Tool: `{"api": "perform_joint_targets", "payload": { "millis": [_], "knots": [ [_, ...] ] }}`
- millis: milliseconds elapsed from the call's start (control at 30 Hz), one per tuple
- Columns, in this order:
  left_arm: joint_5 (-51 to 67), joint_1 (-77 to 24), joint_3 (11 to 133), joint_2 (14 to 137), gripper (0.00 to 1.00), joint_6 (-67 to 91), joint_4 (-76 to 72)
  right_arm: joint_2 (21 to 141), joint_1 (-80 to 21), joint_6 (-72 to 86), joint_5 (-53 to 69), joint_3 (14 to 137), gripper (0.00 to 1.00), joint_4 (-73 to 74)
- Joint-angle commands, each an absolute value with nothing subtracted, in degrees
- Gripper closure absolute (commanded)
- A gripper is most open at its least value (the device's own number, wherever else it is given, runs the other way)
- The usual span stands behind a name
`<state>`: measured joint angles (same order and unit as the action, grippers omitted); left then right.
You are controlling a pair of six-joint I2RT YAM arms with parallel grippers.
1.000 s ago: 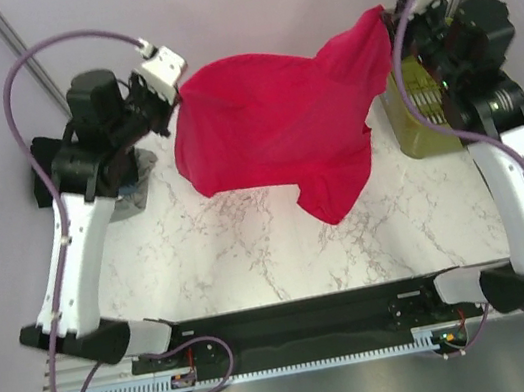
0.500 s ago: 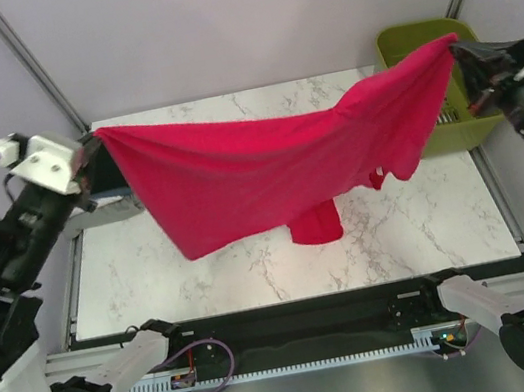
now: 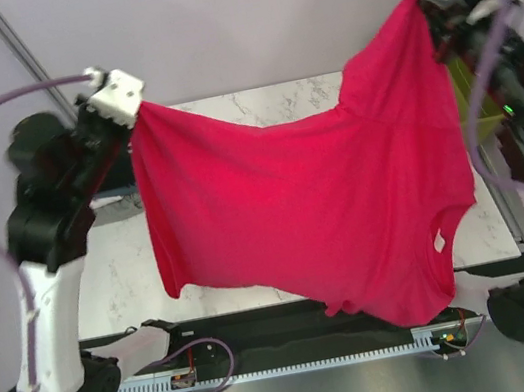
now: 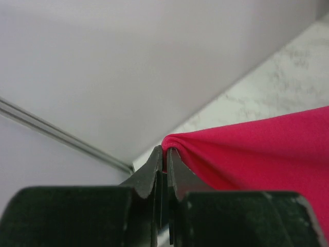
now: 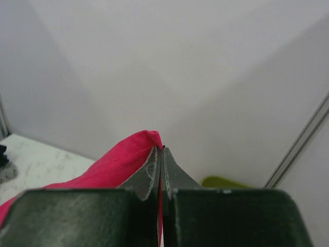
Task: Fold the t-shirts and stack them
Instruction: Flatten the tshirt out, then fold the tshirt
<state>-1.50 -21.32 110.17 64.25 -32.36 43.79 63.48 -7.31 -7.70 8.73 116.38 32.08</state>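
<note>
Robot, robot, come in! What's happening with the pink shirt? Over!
Left gripper shut on pink t-shirt. Right gripper shut on it too. Shirt hangs spread between them. Table mostly hidden behind it.

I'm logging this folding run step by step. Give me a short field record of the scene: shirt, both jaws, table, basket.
t-shirt: crimson-pink, spread in the air between both arms, neck opening at lower right in the top view
left jaws: shut on one upper corner of the shirt
right jaws: shut on the other upper corner
table: white marble, partly hidden by the shirt
basket: olive-green, only a sliver visible, far right
</note>
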Motion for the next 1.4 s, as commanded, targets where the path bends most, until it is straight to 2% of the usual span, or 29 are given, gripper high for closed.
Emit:
{"api": "perform_joint_targets", "payload": {
  "millis": [0, 67, 200, 400, 533, 867, 1067, 1367],
  "knots": [
    [-2.03, -18.21, 101.01, 69.51, 0.98, -35.86, 38.16, 73.27, -7.03, -7.3, 9.93, 109.52, 1.0, 25.59],
    [0.6, -12.08, 96.69, 75.02, 0.98, -33.77, 35.87, 77.84, -7.03, -7.64, 11.15, 105.76, 1.0, 21.74],
    [5.88, -5.91, 95.98, 86.53, 0.98, -31.56, 34.37, 87.5, -7.03, -9.31, 11.25, 101.87, 1.0, 16.09],
    [9.75, -3.96, 101.23, 105.88, 0.98, -32.78, 32.08, 106.74, -7.38, -12.3, 10.2, 105.46, 1.0, 13.45],
    [10.98, -4.04, 108.0, 119.4, 0.98, -33.4, 33.39, 118.28, -7.65, -15.02, 7.39, 112.82, 1.0, 13.27],
    [5.8, -5.27, 130.33, 139.11, 0.98, -28.3, 34.98, 144.2, -7.47, -15.38, 2.47, 137.01, 1.0, 14.86],
    [2.65, -5.62, 137.19, 145.54, 0.98, -31.29, 30.16, 150.46, -7.38, -14.59, -3.24, 142.03, 1.0, 7.58],
    [-1.84, -3.69, 134.04, 144.23, 0.98, -27.42, 19.7, 150.29, -7.65, -16.26, -8.53, 143.35, 1.0, 3.08]
  ]
}}
